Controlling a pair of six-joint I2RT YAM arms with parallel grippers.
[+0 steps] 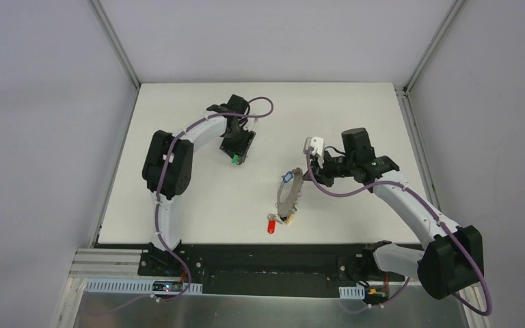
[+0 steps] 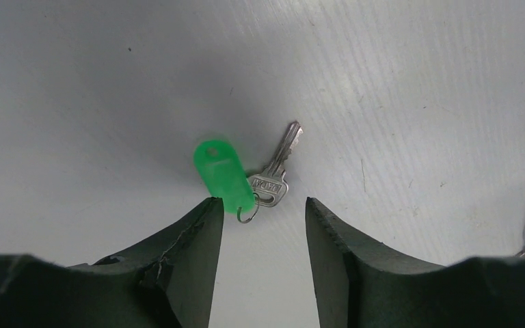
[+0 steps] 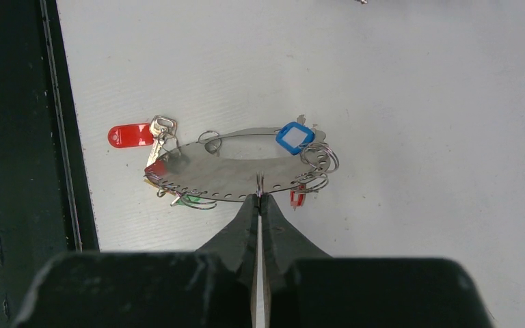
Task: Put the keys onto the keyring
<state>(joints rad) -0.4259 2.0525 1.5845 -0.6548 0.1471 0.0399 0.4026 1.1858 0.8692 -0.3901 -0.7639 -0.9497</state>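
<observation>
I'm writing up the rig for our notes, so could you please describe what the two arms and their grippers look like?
Both the left arm and right arm have white links, bulky black joint housings and a purple cable looping alongside. The left gripper and right gripper have black, wedge-shaped fingers.

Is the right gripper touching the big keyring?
Touching. The right wrist view shows the right gripper shut, its tips pinching the near edge of the keyring with no gap between them.
</observation>
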